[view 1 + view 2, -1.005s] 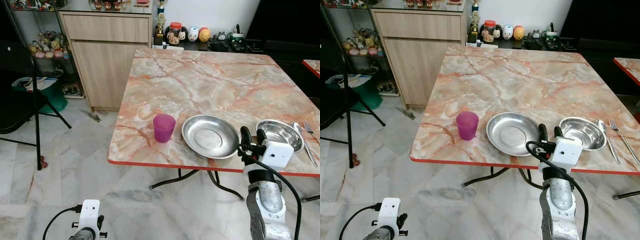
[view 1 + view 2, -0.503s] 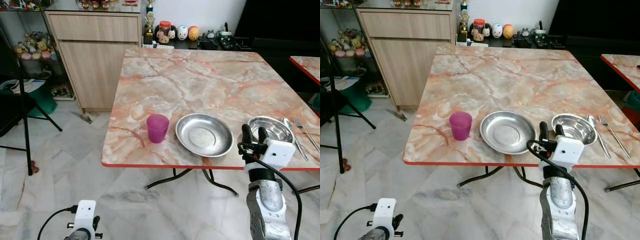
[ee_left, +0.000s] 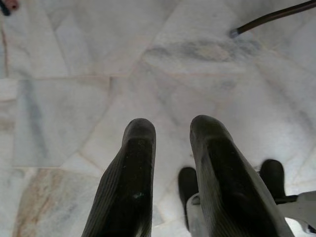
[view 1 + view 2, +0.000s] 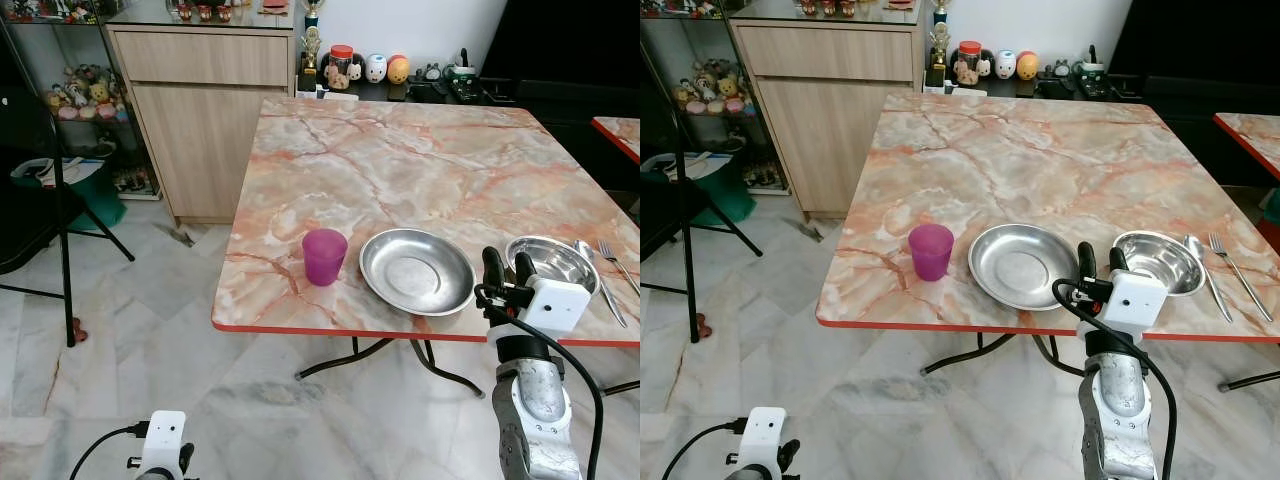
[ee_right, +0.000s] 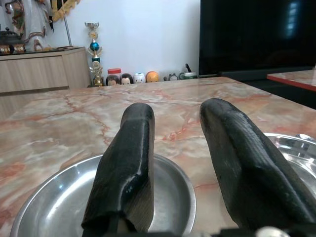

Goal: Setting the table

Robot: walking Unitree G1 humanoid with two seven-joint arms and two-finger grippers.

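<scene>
Left eye view: on the marble surface [image 4: 400,150], near its front edge, stand a purple cup [image 4: 324,256], a round shiny steel plate [image 4: 416,271] and a steel bowl [image 4: 551,264]. A spoon [image 4: 596,276] and fork [image 4: 616,264] lie lengthwise, handles toward the robot.

Right wrist view: the right end effector [image 5: 182,163] is empty, fingers apart, at the plate's rim.

Left wrist view: the left end effector [image 3: 170,173] hangs over the floor [image 3: 74,74], fingers narrowly apart.

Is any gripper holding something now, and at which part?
Nothing is held. The right gripper is open at the table's near edge, between the steel plate and bowl. The left gripper hangs open.

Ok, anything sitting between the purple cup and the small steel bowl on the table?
Yes: the wide steel plate lies between the purple cup and the steel bowl, seen in both eye views. The right gripper hovers at the table edge, between plate and bowl.
</scene>
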